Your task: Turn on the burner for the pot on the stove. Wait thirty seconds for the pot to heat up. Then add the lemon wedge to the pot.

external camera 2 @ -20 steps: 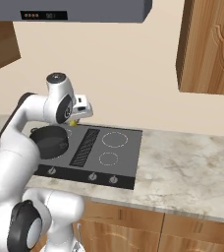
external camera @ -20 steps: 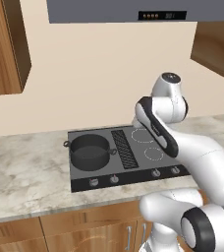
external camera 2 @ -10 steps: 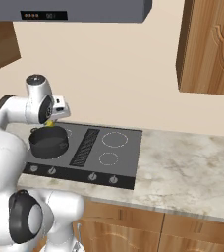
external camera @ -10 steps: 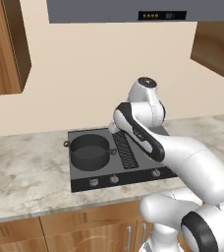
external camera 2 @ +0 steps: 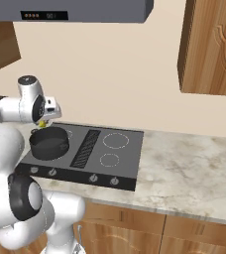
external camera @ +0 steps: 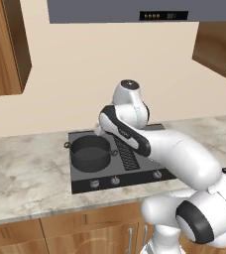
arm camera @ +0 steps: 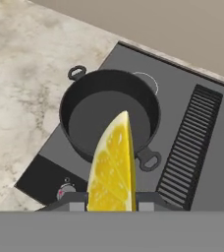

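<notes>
The lemon wedge (arm camera: 113, 170), bright yellow, is pinched between my fingertips (arm camera: 72, 200) with my gripper (arm camera: 111, 202) shut on it. In the hand view it hangs over the near rim of the pot (arm camera: 109, 114), a squat dark grey pot with two loop handles and nothing inside. In the right base view my gripper (external camera 2: 44, 122) holds the lemon wedge (external camera 2: 43, 124) just above the far rim of the pot (external camera 2: 48, 142). The pot (external camera: 90, 153) stands on the left side of the stove (external camera: 101, 174). The burner under it is hidden by the pot.
A ribbed black grille (arm camera: 190, 142) runs down the stove's middle, with two bare white-ringed circles (external camera 2: 116, 140) to its right. Small knobs (external camera 2: 92, 178) line the front strip. Marbled counter (external camera 2: 184, 168) lies on both sides; a range hood (external camera: 135, 10) and wooden cabinets (external camera 2: 214, 47) hang above.
The arm has swung left across the stove, carrying the lemon wedge from over the grille area to above the pot. The pot has not moved.
</notes>
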